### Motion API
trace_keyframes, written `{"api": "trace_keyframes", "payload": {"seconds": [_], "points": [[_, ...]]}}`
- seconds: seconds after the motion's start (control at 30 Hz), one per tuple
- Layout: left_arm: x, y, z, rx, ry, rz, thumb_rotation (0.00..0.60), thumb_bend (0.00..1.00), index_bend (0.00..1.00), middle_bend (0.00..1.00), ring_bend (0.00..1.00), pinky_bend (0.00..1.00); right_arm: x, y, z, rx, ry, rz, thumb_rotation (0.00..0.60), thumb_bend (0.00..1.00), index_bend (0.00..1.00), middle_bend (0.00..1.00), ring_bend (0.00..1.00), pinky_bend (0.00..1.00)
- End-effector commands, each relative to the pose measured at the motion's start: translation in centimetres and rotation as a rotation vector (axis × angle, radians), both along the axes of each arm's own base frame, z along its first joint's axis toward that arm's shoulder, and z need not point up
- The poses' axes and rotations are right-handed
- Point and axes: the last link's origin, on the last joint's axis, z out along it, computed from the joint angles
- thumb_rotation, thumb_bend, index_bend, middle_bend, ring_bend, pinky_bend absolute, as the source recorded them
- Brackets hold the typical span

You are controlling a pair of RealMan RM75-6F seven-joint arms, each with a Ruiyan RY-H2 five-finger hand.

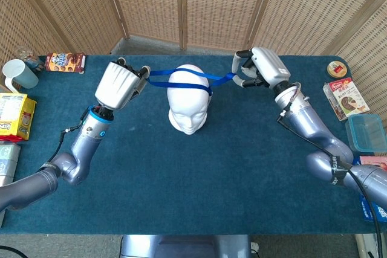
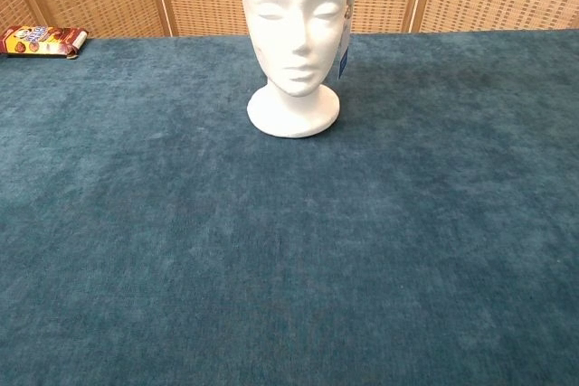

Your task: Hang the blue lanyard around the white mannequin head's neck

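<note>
Head view first: left hand (image 1: pixel 118 84) grips one end of the blue lanyard (image 1: pixel 181 80), right hand (image 1: pixel 261 67) pinches the other, so the loop is stretched wide, prob. to clear the crown. Strap runs across the top & behind the white mannequin head (image 1: pixel 189 99), not down at the neck yet. Both hands sit level w/ the crown, either side, well apart. Blue table (image 1: pixel 199 173) carries a cookie box (image 1: pixel 65 61) far left, a cup (image 1: pixel 18 74), a clear container (image 1: pixel 366 132) far right. Chest view: no hands visible; mannequin upright on its base, face fwd, a bit of lanyard tag hanging beside its cheek.
</note>
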Motion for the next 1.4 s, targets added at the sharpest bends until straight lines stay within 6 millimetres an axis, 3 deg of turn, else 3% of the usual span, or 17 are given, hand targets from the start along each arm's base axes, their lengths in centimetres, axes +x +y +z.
{"api": "trace_keyframes", "payload": {"seconds": [0.03, 0.83, 1.4], "points": [[-0.2, -0.2, -0.1, -0.005, 0.004, 0.000, 0.600, 0.46, 0.64, 0.96, 0.92, 0.71, -0.2, 0.2, 0.1, 0.002, 0.002, 0.002, 0.600, 0.45, 0.77, 1.00, 1.00, 1.00], [-1.3, -1.6, -0.2, -0.041, 0.010, 0.002, 0.600, 0.46, 0.64, 0.96, 0.92, 0.71, -0.8, 1.9, -0.1, -0.002, 0.033, 0.038, 0.600, 0.45, 0.77, 1.00, 1.00, 1.00], [-1.3, -1.2, -0.6, -0.013, 0.091, 0.021, 0.600, 0.45, 0.65, 0.96, 0.91, 0.71, -1.3, 1.5, -1.2, -0.013, 0.121, 0.022, 0.600, 0.45, 0.77, 1.00, 1.00, 1.00]]}}
